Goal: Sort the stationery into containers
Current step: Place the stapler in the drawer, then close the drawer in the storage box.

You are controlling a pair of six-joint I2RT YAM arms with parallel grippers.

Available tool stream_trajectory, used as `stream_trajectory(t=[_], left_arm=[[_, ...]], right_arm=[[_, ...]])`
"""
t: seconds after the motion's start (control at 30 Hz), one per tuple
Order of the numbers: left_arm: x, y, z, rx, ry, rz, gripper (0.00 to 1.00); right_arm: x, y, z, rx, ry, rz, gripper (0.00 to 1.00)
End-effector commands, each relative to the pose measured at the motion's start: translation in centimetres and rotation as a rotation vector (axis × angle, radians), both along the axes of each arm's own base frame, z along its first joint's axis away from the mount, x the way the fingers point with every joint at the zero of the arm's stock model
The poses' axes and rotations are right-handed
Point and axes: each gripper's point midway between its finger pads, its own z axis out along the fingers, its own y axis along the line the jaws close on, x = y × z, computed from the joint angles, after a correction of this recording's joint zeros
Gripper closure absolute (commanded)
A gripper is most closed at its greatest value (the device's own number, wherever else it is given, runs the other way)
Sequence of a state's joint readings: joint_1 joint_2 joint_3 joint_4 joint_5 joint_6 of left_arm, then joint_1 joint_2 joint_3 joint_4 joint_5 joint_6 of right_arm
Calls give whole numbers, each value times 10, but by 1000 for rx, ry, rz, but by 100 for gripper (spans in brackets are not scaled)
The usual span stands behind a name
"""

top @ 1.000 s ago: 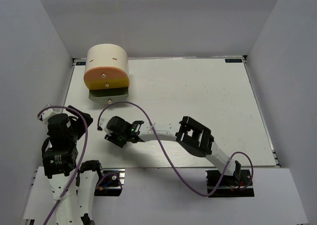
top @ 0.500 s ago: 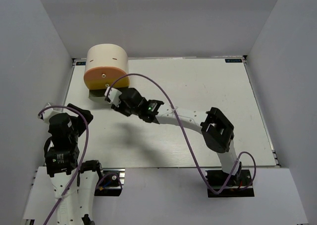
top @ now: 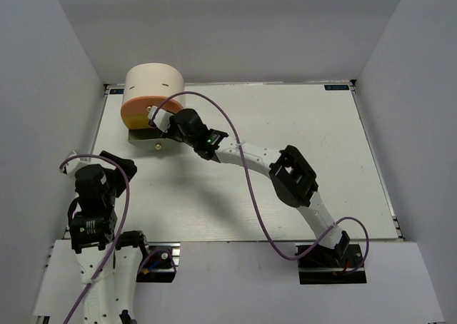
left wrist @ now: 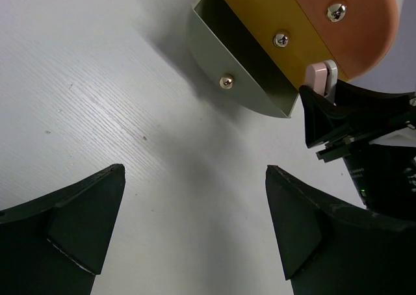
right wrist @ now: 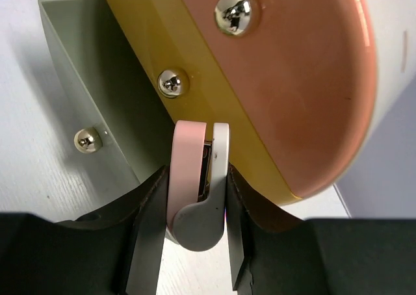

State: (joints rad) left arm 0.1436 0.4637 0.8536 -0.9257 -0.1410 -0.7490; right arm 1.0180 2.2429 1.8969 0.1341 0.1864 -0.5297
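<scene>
The cream drum organizer [top: 153, 85] stands at the table's far left. Its orange drawer [right wrist: 305, 80] and yellow drawer [right wrist: 214, 113] are shut; a grey-green drawer [right wrist: 91, 74] below them is pulled out and looks empty. My right gripper [right wrist: 195, 197] is shut on the white-pink mini stapler and holds it right in front of the yellow drawer, over the grey-green one. The mini stapler also shows in the left wrist view [left wrist: 320, 77]. My left gripper [left wrist: 195, 178] is open and empty above bare table at the front left. No pens or highlighters are in view.
The right arm [top: 285, 174] stretches diagonally across the table's middle, with a purple cable [top: 246, 195] looping over it. Grey walls close in the left, back and right. The left arm [top: 93, 195] sits at the near left corner.
My right arm has swung from the front middle of the table up to the organizer, carrying the mini stapler to the drawers. The left arm has barely moved.
</scene>
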Motion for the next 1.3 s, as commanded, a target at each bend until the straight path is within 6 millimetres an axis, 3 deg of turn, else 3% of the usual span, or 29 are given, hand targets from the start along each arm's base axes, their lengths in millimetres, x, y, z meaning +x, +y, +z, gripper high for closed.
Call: stream_trajectory(t=[0.0,0.23,0.47,0.63,0.77,1.03,1.1,1.23,1.27], left_arm=[[0,-4,3,-13,-29,-11,1],[-2,-5,1,-19,-19,-19,1],[-3,-5,-1,-13,2,-23,1],[-6,-6,-1,-7,15,-28,1],[-6,-5,-3,0,27,-32,1],[-1,-8,-5,-7,15,-48,1],[1,-10,-6,-13,12,-59,1],[10,-26,-27,-59,47,-149,1],[15,-34,-27,-83,38,-196,1]], right_arm=[[8,13,43,118,-93,33,86],[9,20,21,131,-65,30,83],[12,25,-10,118,-5,6,73],[16,28,-23,107,0,-10,61],[14,26,-22,103,-4,-17,47],[5,16,12,135,-18,-3,40],[2,10,31,158,-16,-1,39],[-11,1,62,193,-3,18,39],[-14,-5,61,180,15,21,39]])
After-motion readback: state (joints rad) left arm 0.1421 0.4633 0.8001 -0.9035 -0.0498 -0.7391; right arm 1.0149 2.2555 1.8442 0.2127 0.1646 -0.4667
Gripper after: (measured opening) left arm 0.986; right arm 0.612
